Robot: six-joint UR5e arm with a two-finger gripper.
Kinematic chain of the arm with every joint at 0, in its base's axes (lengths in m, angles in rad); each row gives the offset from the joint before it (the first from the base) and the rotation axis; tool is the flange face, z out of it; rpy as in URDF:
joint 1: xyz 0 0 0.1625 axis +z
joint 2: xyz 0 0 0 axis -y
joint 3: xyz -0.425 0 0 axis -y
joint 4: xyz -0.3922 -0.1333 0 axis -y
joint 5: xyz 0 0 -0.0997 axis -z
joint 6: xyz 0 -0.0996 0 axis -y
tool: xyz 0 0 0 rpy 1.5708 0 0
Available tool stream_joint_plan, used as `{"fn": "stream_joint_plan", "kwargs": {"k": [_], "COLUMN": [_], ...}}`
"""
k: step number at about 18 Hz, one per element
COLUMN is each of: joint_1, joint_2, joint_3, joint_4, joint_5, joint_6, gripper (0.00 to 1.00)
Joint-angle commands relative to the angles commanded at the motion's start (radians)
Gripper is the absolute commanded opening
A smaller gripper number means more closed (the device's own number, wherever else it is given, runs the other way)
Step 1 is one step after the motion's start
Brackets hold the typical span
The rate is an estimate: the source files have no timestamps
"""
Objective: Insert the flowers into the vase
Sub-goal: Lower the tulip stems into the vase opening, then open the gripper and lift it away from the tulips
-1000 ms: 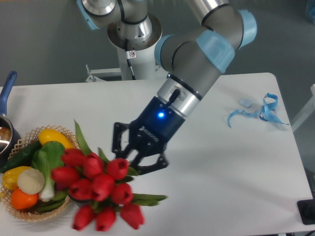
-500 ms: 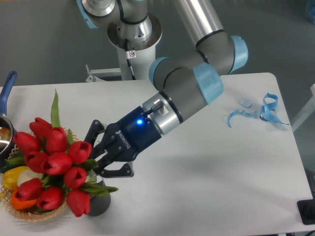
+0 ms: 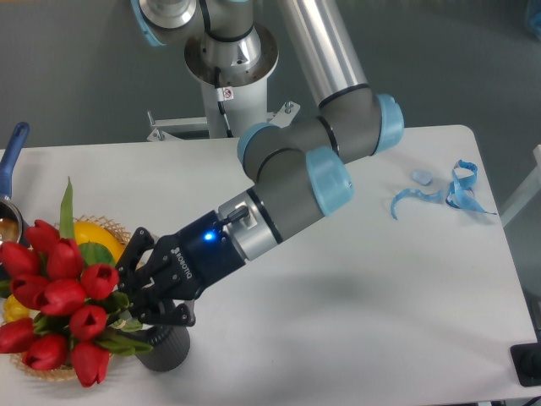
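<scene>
One arm reaches down from the upper middle of the view toward the lower left of the white table (image 3: 380,321), its gripper (image 3: 133,292) closed around the green stems of the flowers (image 3: 59,300). About ten red tulip buds fan out to the left of the fingers, tilted well over rather than upright, with one long green leaf pointing up above them. The blooms hang in front of a wicker basket (image 3: 51,372) at the left edge and hide most of what lies in it; a yellow vegetable (image 3: 97,239) shows just behind the buds. The vase (image 3: 165,348), dark grey and ribbed, stands on the table directly below the gripper, near the front edge. Its rim is covered by the fingers and leaves, so I cannot tell whether any stem ends are inside it. A blue light glows on the gripper's wrist. At the far left a blue-handled pot (image 3: 10,169) sits partly out of view. Well apart, near the right edge, lies a curled blue ribbon (image 3: 448,193)
</scene>
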Motion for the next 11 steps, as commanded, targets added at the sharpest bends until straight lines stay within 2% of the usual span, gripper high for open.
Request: {"fn": "stream_joint_plan", "kwargs": {"k": [8, 11], "joint_1": [0.04, 0.058], "joint_2": [0.032, 0.032], "joint_3": [-0.212, -0.256], "joint_4": [0.0, 0.0], "joint_5": [-0.002, -0.002], "joint_6": [0.215, 0.287], "gripper": [0.0, 0.1]}}
